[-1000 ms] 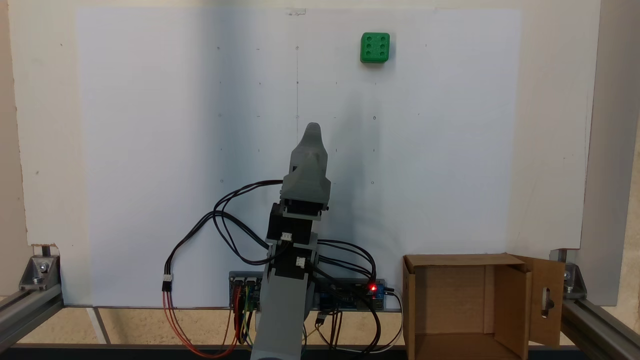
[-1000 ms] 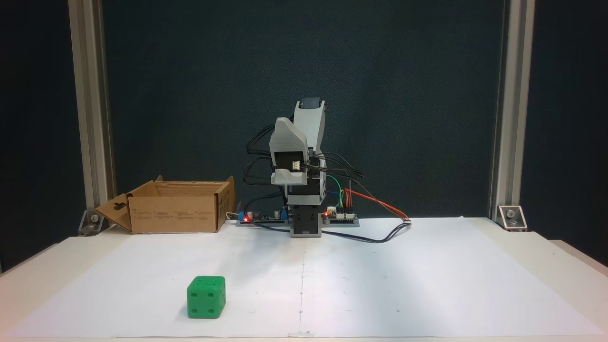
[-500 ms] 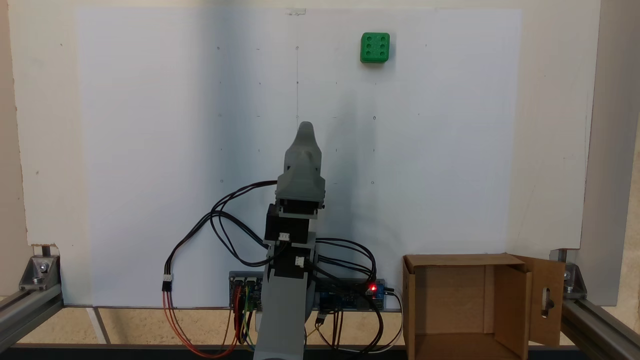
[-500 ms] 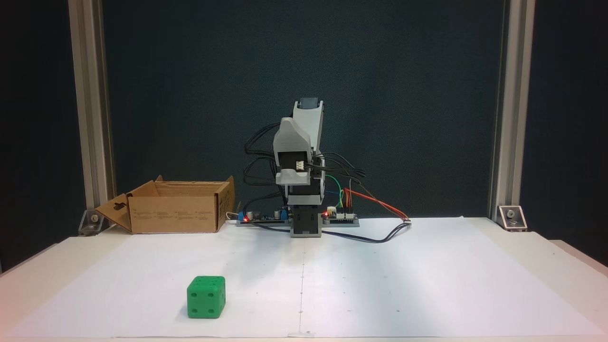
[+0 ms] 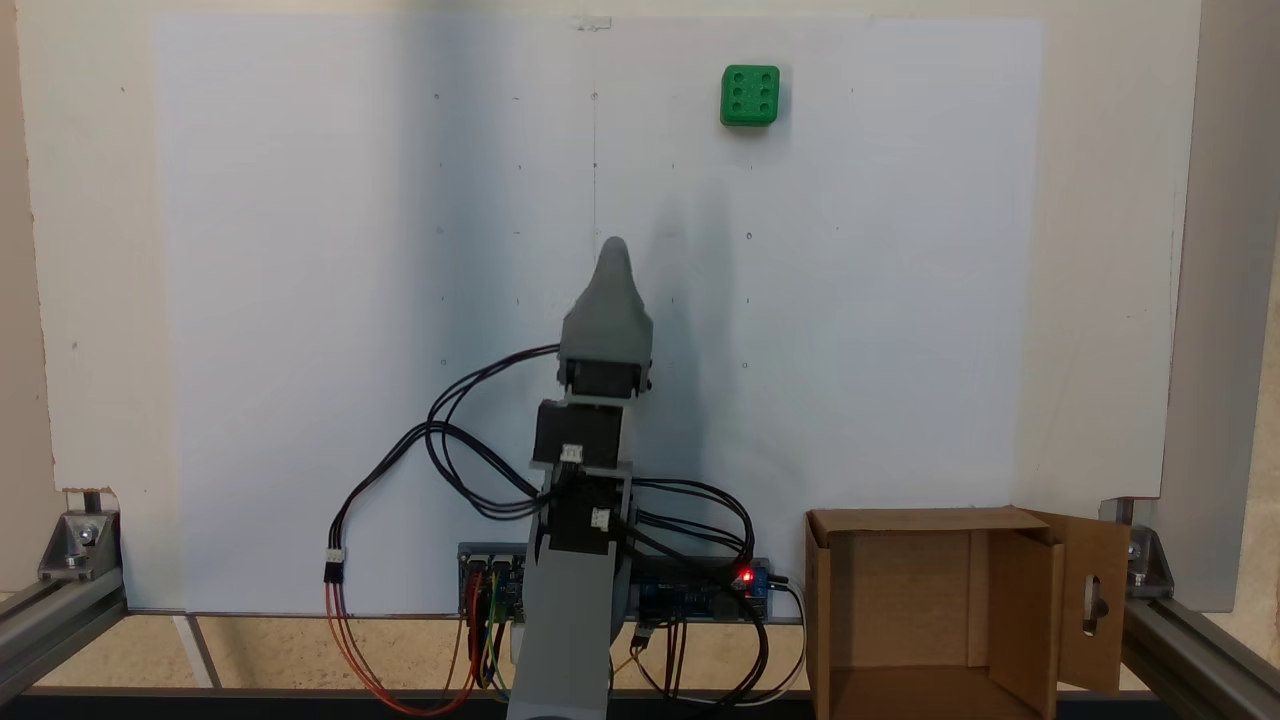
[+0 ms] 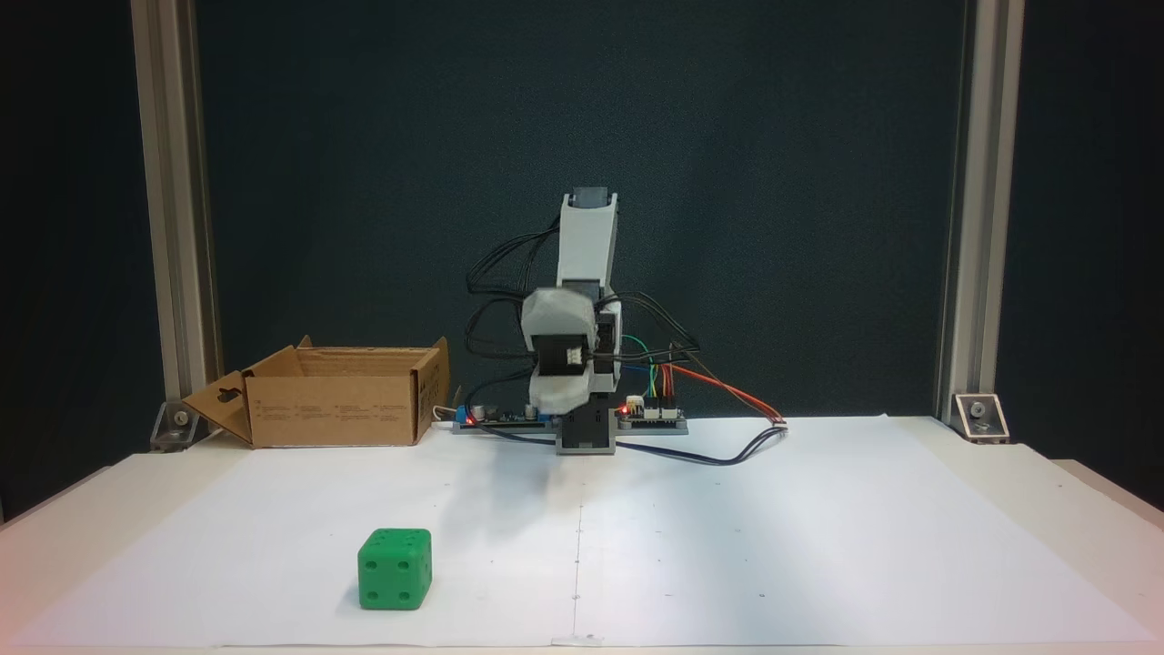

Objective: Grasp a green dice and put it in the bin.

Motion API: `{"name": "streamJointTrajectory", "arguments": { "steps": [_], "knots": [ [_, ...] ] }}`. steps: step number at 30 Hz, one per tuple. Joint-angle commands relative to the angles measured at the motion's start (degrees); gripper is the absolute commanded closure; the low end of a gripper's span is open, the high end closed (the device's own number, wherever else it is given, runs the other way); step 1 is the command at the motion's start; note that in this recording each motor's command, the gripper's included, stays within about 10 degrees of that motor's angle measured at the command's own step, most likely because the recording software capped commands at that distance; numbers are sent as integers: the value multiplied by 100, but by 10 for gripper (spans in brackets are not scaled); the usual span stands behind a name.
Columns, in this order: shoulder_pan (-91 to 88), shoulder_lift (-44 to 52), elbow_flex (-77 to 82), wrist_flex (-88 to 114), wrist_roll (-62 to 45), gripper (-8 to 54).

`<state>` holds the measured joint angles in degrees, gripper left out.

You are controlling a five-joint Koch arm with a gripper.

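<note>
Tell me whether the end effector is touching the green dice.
Apart. In a fixed view, bare white paper separates the end effector from the green dice.

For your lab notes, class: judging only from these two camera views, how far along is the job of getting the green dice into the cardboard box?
Nothing is finished. The green dice sits untouched on the white paper, far from the arm. The gripper hangs above the paper near the base, holding nothing; whether its jaws are open cannot be told. The cardboard box beside the base looks empty. Reaching, gripping, carrying and dropping all remain.

Dark backdrop (image 6: 364,136), white-papered table (image 6: 818,528)
</note>
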<state>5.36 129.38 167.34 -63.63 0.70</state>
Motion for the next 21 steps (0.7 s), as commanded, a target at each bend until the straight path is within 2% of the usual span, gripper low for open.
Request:
{"name": "streamJointTrajectory", "arguments": {
  "steps": [1, 13, 16, 21],
  "knots": [
    [158, 615, -747, 886, -272, 17],
    [448, 510, -3735, 5509, -264, 26],
    [519, -88, -4463, 6669, -264, 35],
    [703, -1758, -6291, 8523, -264, 34]
  ]
}}
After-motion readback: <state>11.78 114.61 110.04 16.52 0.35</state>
